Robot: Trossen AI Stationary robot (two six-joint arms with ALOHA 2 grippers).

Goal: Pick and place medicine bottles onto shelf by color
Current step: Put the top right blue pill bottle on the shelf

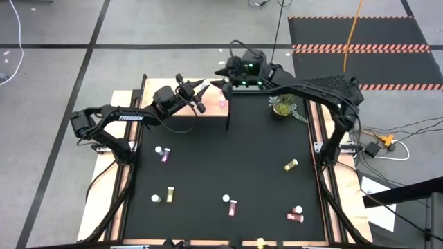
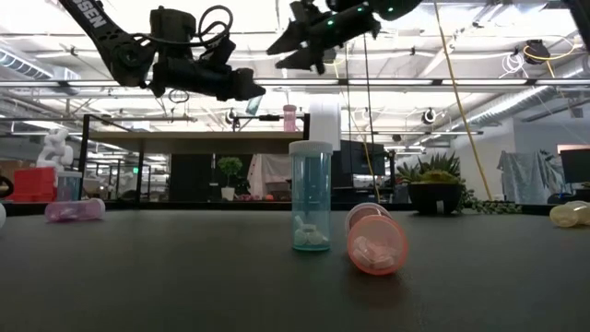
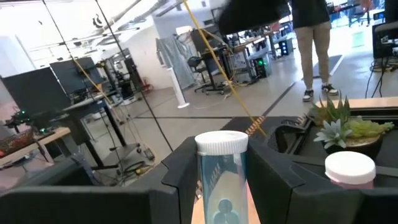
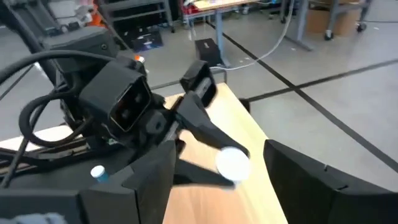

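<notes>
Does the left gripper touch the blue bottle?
Touching. The left wrist view shows the left gripper shut on the blue bottle, a finger pressed against each side.

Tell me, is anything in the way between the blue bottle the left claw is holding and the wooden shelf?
Nothing visible blocks it. The left gripper holds the blue-teal bottle just above the shelf. The pink bottle stands off to one side, and the open right gripper hovers near it.

Even overhead light from ceiling strips fills the room, bright and slightly glaring in the low view. The black surface shows only faint shadows. Both wrist views are soft, their near dark fingers blurred.
</notes>
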